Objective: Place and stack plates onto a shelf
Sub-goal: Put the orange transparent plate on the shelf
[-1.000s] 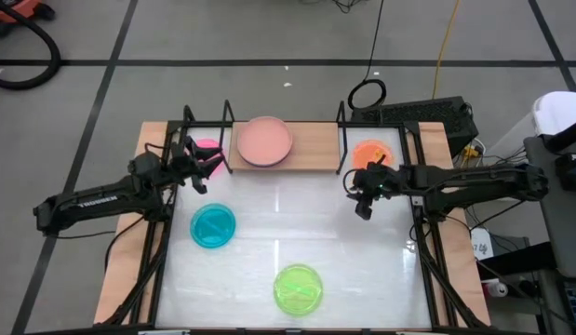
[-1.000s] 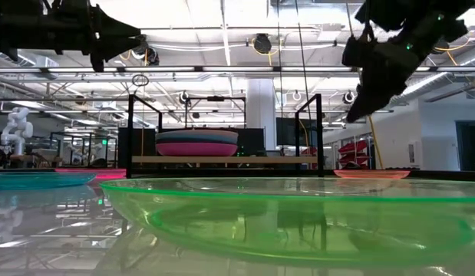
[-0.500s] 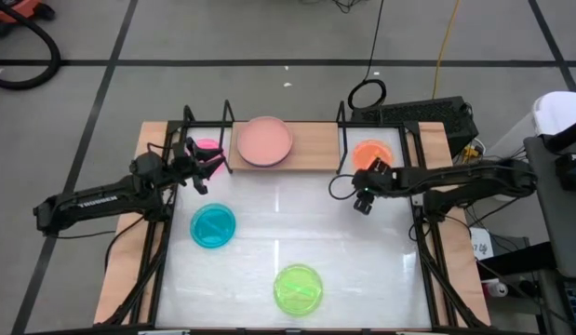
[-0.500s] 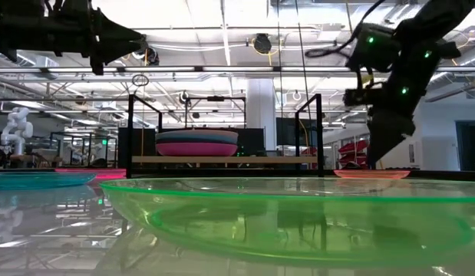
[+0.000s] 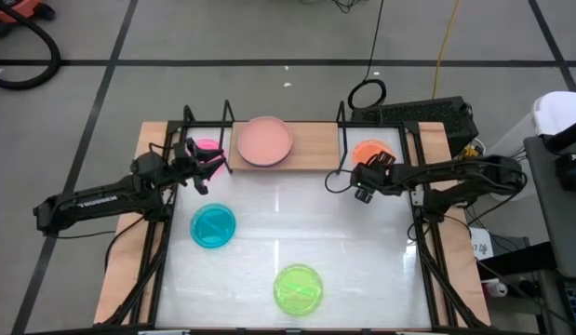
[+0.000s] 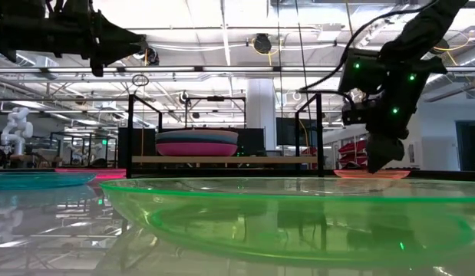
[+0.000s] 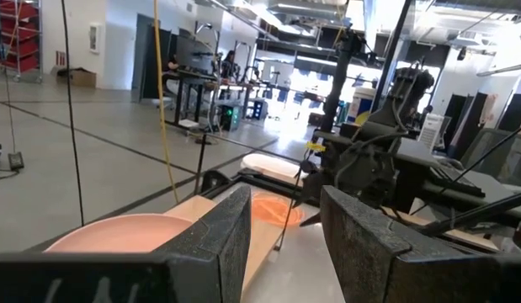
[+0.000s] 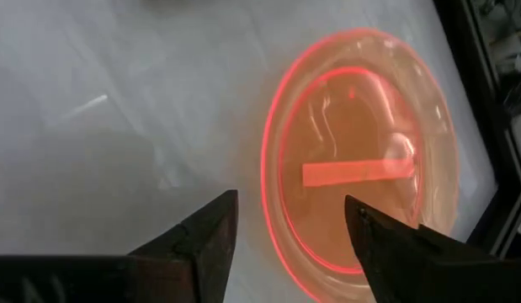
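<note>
Already a stack of big plates (image 5: 264,141) sits on the shelf (image 5: 315,140), while the orange plate (image 5: 369,151), pink plate (image 5: 206,149), teal plate (image 5: 213,226) and green plate (image 5: 298,288) remain on the table, with the right gripper (image 5: 362,191) spread open above the orange one and the left gripper (image 5: 211,166) open near the pink one.

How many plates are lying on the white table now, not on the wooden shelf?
4: the hot pink plate beside the left claw, the orange plate under the right claw, the teal plate, the lime plate. None seems hidden.
</note>
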`<state>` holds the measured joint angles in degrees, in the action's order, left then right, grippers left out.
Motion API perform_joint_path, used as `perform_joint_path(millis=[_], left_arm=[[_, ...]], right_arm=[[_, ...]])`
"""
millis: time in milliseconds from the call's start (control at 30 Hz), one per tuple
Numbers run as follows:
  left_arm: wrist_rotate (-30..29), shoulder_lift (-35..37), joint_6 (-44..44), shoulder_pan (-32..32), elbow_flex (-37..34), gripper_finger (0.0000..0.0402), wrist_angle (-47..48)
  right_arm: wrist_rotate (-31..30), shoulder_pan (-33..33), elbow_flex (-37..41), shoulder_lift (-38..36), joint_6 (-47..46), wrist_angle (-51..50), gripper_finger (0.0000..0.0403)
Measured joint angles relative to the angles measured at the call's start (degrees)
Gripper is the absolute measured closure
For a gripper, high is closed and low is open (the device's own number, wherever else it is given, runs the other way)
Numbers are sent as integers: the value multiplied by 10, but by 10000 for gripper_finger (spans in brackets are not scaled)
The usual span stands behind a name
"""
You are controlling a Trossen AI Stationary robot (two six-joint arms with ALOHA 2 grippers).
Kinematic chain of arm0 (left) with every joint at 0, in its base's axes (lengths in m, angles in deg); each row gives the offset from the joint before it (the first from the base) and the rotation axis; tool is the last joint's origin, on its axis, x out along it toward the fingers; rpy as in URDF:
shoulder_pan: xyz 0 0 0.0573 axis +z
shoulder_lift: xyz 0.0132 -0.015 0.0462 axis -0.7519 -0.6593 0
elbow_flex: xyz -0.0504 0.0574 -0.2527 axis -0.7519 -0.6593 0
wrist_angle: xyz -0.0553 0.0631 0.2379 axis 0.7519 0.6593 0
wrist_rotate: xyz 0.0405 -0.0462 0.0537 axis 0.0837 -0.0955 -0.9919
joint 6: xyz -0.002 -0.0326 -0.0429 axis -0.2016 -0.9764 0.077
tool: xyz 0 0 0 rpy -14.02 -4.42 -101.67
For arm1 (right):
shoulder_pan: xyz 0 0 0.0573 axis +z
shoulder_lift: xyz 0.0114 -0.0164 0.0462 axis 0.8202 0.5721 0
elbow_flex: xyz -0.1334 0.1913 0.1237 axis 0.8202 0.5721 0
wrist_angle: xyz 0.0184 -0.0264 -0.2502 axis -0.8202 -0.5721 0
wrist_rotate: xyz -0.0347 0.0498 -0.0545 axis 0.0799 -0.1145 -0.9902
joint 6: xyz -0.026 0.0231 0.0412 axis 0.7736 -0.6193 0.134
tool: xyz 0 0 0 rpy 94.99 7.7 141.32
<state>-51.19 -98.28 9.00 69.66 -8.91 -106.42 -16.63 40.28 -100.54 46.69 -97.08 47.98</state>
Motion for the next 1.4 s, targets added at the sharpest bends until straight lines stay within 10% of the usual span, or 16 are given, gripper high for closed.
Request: perform_joint_path(millis=[400,800,1400], left_arm=[[0,0,1,0,0,252,16],[0,0,1,0,0,252,16],[1,0,-1,0,0,252,17]], right_arm=[[-3,-40,-1,55,-15,8,219],[2,-39,2,50,-12,2,394],[46,-39,1,-214,-23,20,402]])
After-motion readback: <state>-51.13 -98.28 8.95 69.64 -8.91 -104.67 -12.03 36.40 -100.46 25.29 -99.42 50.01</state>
